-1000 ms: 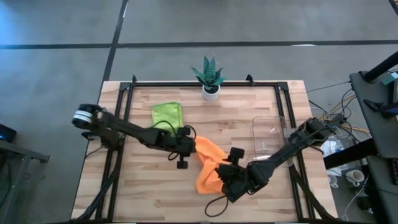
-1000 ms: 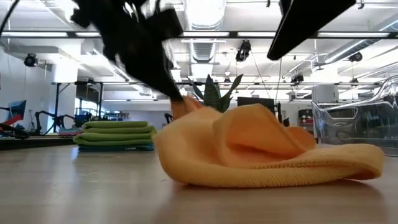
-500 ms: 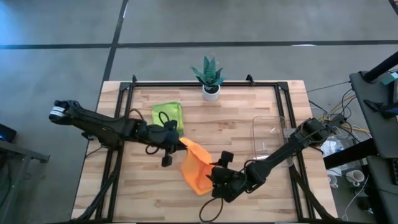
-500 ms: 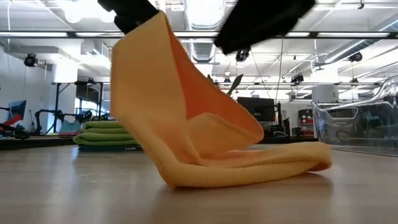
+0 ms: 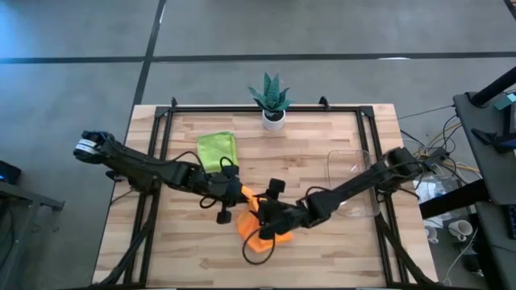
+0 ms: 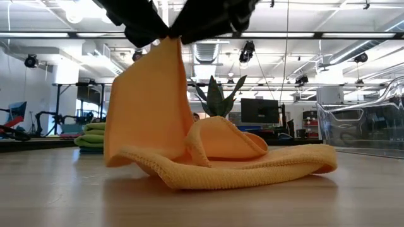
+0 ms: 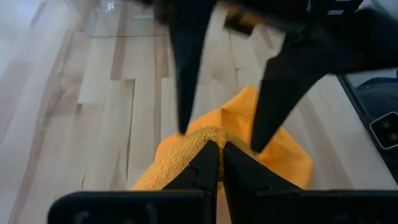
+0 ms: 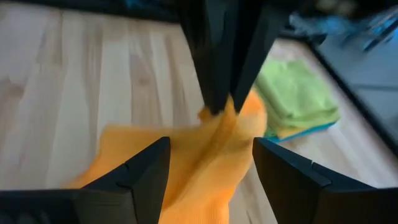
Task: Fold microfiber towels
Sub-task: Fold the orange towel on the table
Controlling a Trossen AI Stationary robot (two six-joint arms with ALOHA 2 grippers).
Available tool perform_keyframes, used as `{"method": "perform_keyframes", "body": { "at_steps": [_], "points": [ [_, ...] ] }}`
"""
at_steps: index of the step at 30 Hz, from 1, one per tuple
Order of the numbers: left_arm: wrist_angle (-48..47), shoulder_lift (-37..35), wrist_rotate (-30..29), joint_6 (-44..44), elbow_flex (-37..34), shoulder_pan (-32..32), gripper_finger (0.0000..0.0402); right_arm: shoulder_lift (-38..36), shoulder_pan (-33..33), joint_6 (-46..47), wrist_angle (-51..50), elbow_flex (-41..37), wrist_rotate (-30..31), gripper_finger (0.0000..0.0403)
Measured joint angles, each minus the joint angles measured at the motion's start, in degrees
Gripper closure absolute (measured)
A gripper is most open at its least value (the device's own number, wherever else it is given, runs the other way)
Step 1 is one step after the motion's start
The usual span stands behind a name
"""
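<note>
Orange towel (image 5: pixel 251 228) sits mid-table, a bit toward the front edge, partly lifted. High view: left gripper (image 5: pixel 242 197) and right gripper (image 5: pixel 262 216) meet over it, arms hiding most of the cloth. Low view shows what the top view can't: one corner of the orange towel (image 6: pixel 148 104) pulled up into a peak, the rest a rumpled fold flat on the table (image 6: pixel 202 202). Left wrist view: left gripper (image 7: pixel 219 163) fingers pressed together, pinching the towel's raised edge (image 7: pixel 205 138); the right arm's two fingers come down just beyond, spread apart, one either side of that edge. Right wrist view: right gripper (image 8: pixel 209 163) fingers wide apart, straddling the raised orange towel (image 8: pixel 211 149), not clamped on it; left arm's closed fingers hold the peak right ahead.

Folded stack (image 5: pixel 218 150) with a green towel on top lies toward the back left of the table; right wrist view shows yellow and blue layers under the green (image 8: pixel 298 99). Potted plant (image 5: pixel 272 100) at the back edge, clear tray (image 5: pixel 352 173) by the right edge.
</note>
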Motion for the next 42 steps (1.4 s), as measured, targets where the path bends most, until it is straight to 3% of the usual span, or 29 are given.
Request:
{"method": "perform_keyframes", "body": {
  "at_steps": [8, 19, 23, 31, 36, 42],
  "points": [
    [-0.3, -0.4, 2.8, 0.7, -0.4, 0.0, 0.0401, 0.1, -3.0, 0.3, -2.1, -1.0, -2.8, 0.0191],
    [-5.8, -0.4, 5.6, 3.0, -0.4, 0.0, 0.0401, 0.1, -3.9, 0.3, -5.8, -1.0, -5.8, 0.0344],
    [-8.1, -0.4, 5.7, 2.2, -0.4, 0.0, 0.0377, -0.3, -3.9, 1.7, -5.9, -1.0, -7.7, 0.0385],
    [-10.8, -0.4, 4.6, -2.9, -2.4, -0.1, 0.0285, -0.7, -3.9, 4.8, -7.8, -0.4, -7.7, 0.0382],
    [-13.5, -0.4, 3.9, -10.8, -5.0, -0.5, 0.0258, -0.8, -3.9, 7.7, -8.5, -0.2, -7.8, 0.0364],
    [-10.2, 0.0, 12.4, -25.9, -11.9, -4.4, 0.0255, -1.4, -5.1, 20.1, -9.7, -0.2, -8.9, 0.0366]
  ]
}}
